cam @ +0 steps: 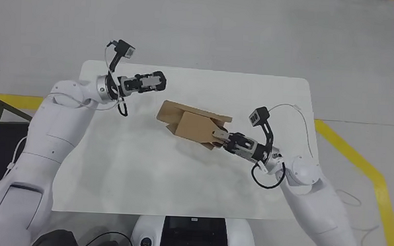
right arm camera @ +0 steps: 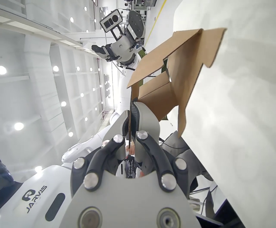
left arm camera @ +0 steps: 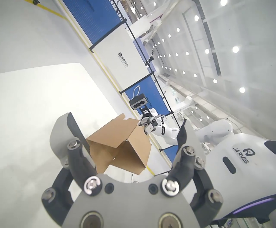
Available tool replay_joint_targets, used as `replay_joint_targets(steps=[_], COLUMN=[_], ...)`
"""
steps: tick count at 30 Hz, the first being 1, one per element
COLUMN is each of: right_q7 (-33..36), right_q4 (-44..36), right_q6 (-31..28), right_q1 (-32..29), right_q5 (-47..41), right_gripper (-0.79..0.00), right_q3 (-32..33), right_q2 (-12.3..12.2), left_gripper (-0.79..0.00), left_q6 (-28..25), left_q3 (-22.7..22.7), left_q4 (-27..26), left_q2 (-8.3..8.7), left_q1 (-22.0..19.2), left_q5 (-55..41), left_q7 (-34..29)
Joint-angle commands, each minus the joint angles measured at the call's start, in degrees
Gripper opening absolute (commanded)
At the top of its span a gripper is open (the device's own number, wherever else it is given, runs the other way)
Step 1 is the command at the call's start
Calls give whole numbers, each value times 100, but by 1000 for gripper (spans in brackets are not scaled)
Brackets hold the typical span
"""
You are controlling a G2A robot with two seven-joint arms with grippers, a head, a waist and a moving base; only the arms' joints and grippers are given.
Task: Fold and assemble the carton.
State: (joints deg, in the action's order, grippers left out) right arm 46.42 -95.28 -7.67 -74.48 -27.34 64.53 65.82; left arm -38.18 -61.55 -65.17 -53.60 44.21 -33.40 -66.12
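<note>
A brown cardboard carton (cam: 192, 123) is held half opened above the middle of the white table (cam: 135, 180), its flaps loose and both ends open. My right gripper (cam: 217, 137) is shut on one carton panel at the carton's right end; the right wrist view shows the fingers (right arm camera: 141, 115) pinching the cardboard edge of the carton (right arm camera: 172, 71). My left gripper (cam: 160, 80) hangs open above the table's back left, a short way from the carton. In the left wrist view the carton (left arm camera: 120, 142) sits beyond the left gripper (left arm camera: 129, 127), between its spread fingers.
The table ends at a rounded back corner (cam: 305, 81) on the right. Grey floor with a yellow line (cam: 354, 156) surrounds it. Bare tabletop lies in front of the carton.
</note>
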Motion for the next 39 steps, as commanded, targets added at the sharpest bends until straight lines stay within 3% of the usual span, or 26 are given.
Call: replay_joint_targets(steps=[1, 14, 21, 29, 39], right_q7=[-30, -131, -269, -535, -658], right_q4=[-20, -44, -177, -222, -210], right_q6=[42, 71, 180, 127, 120], right_q1=[2, 7, -27, -66, -75], right_q5=[-67, -114, -190, -193, -64], right_gripper=[-785, -785, -785, -785, -785], right_q3=[-24, -32, -174, -252, -136], right_q2=[9, 21, 57, 95, 93], left_gripper=[0, 0, 0, 0, 0], left_q6=[53, 91, 373, 486, 619], left_q3=[51, 74, 112, 220, -141], left_q4=[-136, -219, -605, -751, -712], left_q2=[15, 26, -4, -64, -14], left_q1=[16, 45, 272, 339, 474], left_q5=[60, 93, 399, 401, 36], left_q7=[-52, -16, 464, 428, 243])
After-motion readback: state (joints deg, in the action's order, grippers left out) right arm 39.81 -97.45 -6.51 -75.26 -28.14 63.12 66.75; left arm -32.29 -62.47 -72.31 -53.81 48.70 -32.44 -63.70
